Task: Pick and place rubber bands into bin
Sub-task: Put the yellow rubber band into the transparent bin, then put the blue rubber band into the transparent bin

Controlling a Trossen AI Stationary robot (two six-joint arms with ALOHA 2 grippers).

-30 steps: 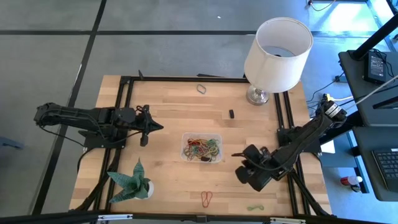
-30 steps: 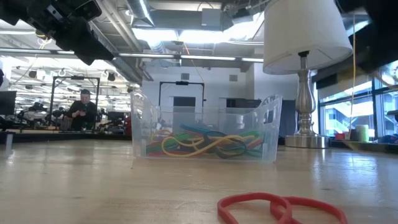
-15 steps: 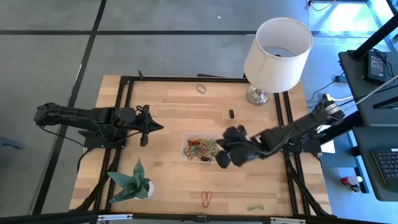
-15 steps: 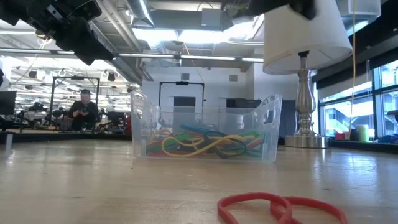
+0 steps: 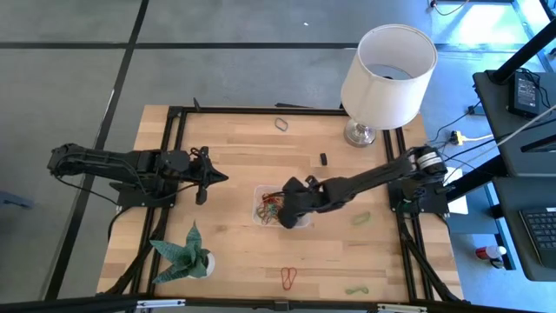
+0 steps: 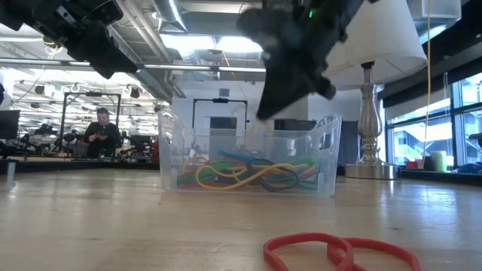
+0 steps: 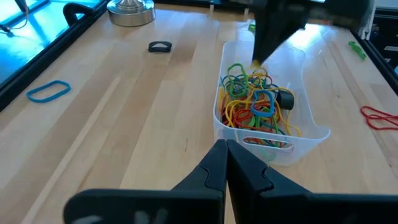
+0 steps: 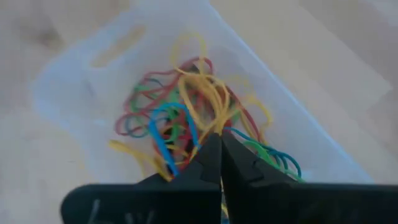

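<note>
The right claw (image 5: 280,211) reaches across the counter (image 5: 234,148) and hangs over the bin (image 5: 301,223), its tips above the bin's left half in the high view. In the right wrist view its two dark fingers (image 8: 208,163) are pressed together at the tips with a yellow rubber band (image 8: 200,93) running up from the point where they meet, so the claw appears pinched on that band, though the grip itself is too blurred to be sure. The bin is a small clear tray near the middle of the counter, and it holds a tangle of rubber bands (image 7: 255,102) in red, yellow, green and blue, with a dark one at one side. More bands lie loose on the wood: a red one (image 5: 287,277) near the front edge, a green one (image 5: 356,290) to its right, another green one (image 5: 360,219) just right of the bin under the right arm, a dark one (image 5: 323,159) behind the bin, and a blue loop (image 5: 282,124) near the back edge. The left claw (image 5: 222,177) waits well to the left of the bin, its fingers closed tip to tip and holding nothing. A white lamp (image 5: 387,69) stands at the back right corner and a green paper plant (image 5: 184,253) at the front left.
</note>
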